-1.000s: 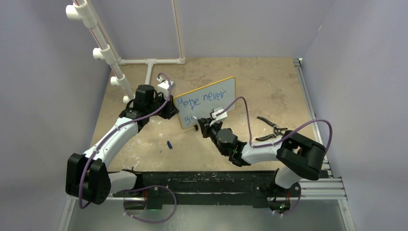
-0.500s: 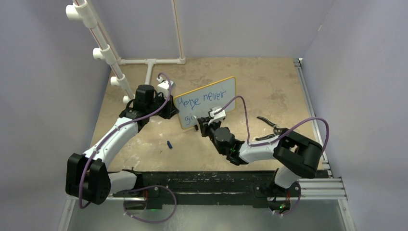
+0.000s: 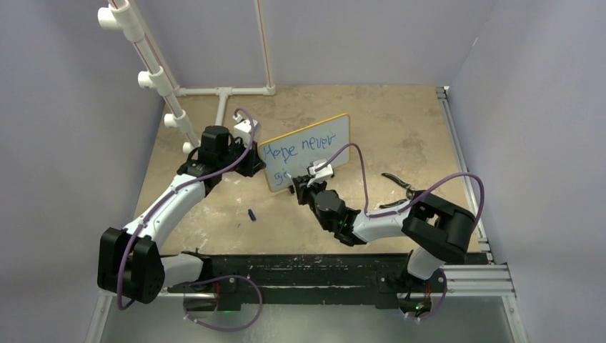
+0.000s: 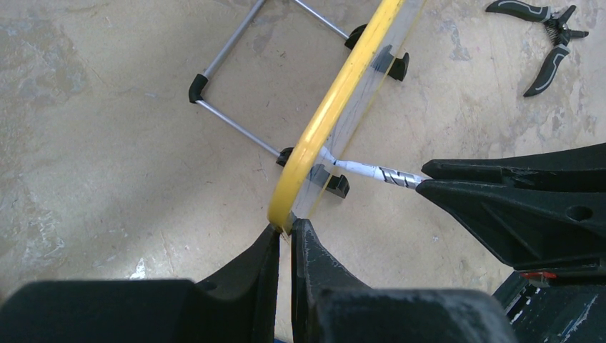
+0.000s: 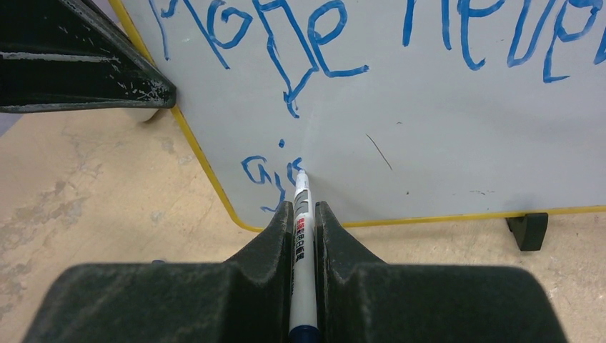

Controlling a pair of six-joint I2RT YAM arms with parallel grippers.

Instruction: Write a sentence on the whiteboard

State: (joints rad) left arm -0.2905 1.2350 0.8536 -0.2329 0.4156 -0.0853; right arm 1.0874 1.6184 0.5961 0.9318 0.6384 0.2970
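Observation:
The whiteboard (image 3: 314,143), white with a yellow frame and black feet, stands tilted mid-table. It also shows in the right wrist view (image 5: 443,136) and edge-on in the left wrist view (image 4: 336,107). The sentence (image 5: 343,43) reads "Hope never" in blue, with "gi" (image 5: 268,175) begun on the second line. My left gripper (image 4: 284,230) is shut on the board's left edge. My right gripper (image 5: 304,211) is shut on a white marker (image 5: 303,236), whose tip touches the board just right of "gi".
Black pliers (image 3: 401,191) lie on the table right of the board, also in the left wrist view (image 4: 543,28). A small blue marker cap (image 3: 252,214) lies in front of the board. A white PVC pipe frame (image 3: 171,93) stands at the back left.
My right gripper with the marker has shifted slightly left along the board's lower line. The left arm and the board have not moved.

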